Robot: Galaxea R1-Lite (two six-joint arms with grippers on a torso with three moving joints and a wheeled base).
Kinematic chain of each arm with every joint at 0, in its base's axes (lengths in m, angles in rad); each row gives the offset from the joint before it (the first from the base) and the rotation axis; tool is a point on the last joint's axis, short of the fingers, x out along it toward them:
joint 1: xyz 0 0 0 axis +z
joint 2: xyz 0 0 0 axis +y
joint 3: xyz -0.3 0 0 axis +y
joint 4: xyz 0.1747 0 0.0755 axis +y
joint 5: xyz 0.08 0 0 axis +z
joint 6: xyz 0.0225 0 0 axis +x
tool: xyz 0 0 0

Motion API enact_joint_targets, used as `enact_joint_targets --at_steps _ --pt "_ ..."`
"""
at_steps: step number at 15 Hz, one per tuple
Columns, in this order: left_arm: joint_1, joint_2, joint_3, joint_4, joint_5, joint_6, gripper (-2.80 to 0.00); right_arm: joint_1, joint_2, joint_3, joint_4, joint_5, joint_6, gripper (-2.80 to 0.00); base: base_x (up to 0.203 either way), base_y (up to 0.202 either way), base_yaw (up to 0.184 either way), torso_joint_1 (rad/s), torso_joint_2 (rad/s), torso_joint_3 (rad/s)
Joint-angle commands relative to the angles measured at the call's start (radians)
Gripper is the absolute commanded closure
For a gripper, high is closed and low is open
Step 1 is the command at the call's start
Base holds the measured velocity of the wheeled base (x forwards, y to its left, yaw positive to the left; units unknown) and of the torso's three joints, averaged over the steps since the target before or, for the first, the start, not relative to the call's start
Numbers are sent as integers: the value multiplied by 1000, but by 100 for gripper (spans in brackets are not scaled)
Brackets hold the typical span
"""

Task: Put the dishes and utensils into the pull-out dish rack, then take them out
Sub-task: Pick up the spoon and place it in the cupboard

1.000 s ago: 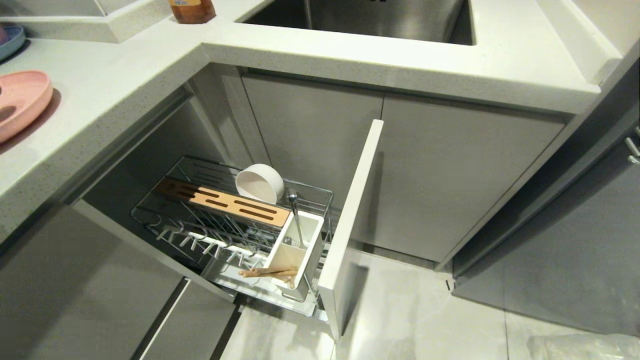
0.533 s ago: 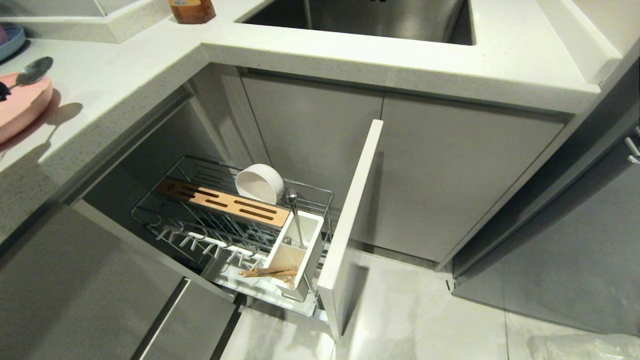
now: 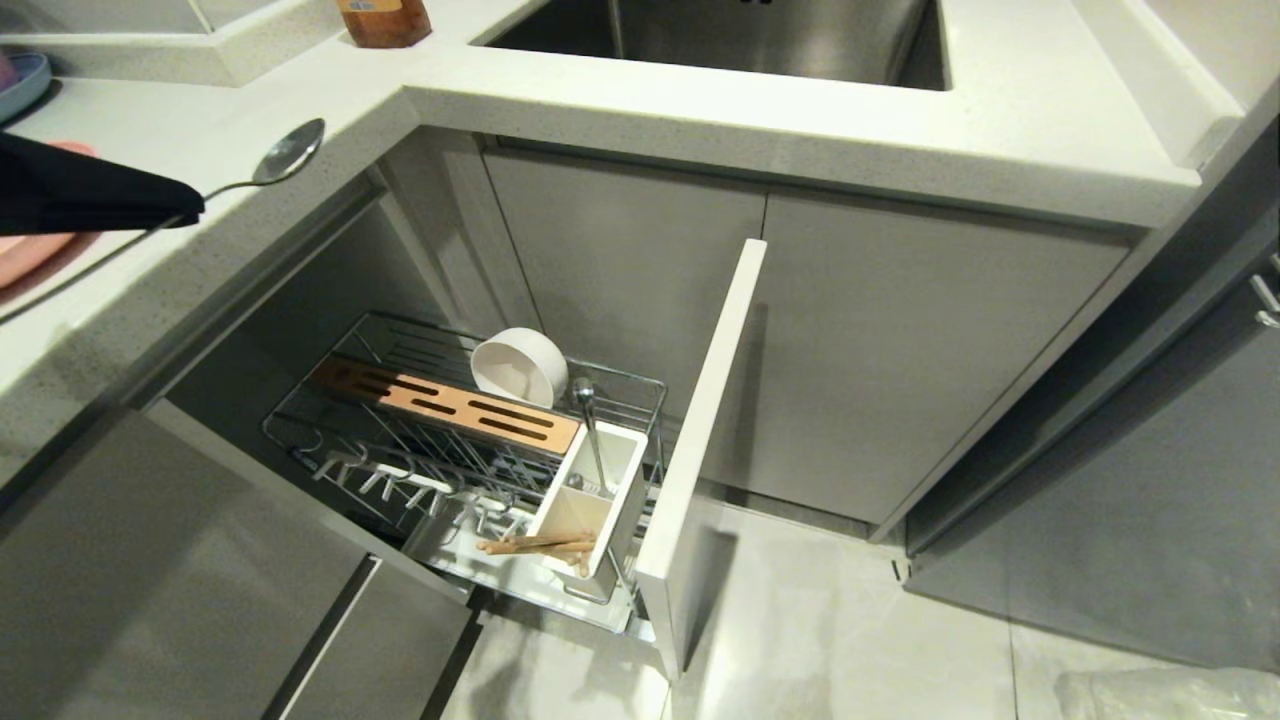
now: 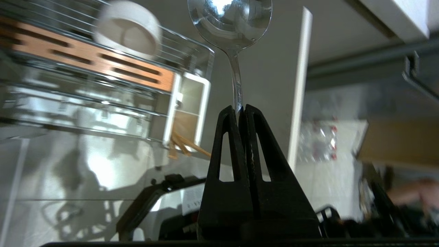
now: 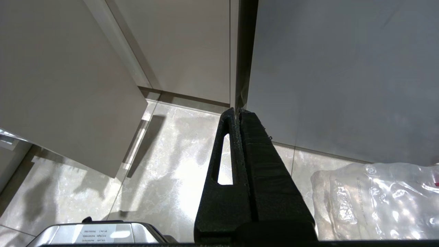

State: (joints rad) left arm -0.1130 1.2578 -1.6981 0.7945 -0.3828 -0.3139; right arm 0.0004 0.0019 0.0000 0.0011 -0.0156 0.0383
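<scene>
A pale speckled counter point(image 3: 700, 110) wraps an inside corner, with a steel sink point(image 3: 740, 35) set into it at the far side. Below it, the pull-out dish rack point(image 3: 450, 450) stands drawn out over the tiled floor point(image 3: 820, 630), its tall pale front panel point(image 3: 700, 450) edge-on. In the rack, a white bowl point(image 3: 520, 368) leans behind the slotted wooden block point(image 3: 450, 405), and the white utensil box point(image 3: 590, 500) holds a metal utensil upright and wooden chopsticks point(image 3: 535, 545) sticking out of its near end. The pink plate point(image 3: 35, 255) lies on the counter at the left edge, partly hidden by the left gripper point(image 3: 190, 212). That gripper, above the counter, pinches the handle of a metal spoon point(image 3: 285, 160), bowl end outward. The right gripper point(image 5: 238, 111) hangs over the floor, fingers pressed together on nothing.
</scene>
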Motion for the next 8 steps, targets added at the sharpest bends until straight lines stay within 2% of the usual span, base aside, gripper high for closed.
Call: enact_joint_targets --at_steps 1,5,8 --pt "-70 -26 62 -14 -2 -2 0 1 0 3 -1 -1 0 0 0 0 0 0 0 0" --pt "-133 2 157 -24 -3 -5 0 1 0 3 0 0 0 0 0 0 0 0 0 0" --pt "-146 65 179 -21 -1 -3 0 0 0 2 0 -1 0 0 0 0 0 0 0 0"
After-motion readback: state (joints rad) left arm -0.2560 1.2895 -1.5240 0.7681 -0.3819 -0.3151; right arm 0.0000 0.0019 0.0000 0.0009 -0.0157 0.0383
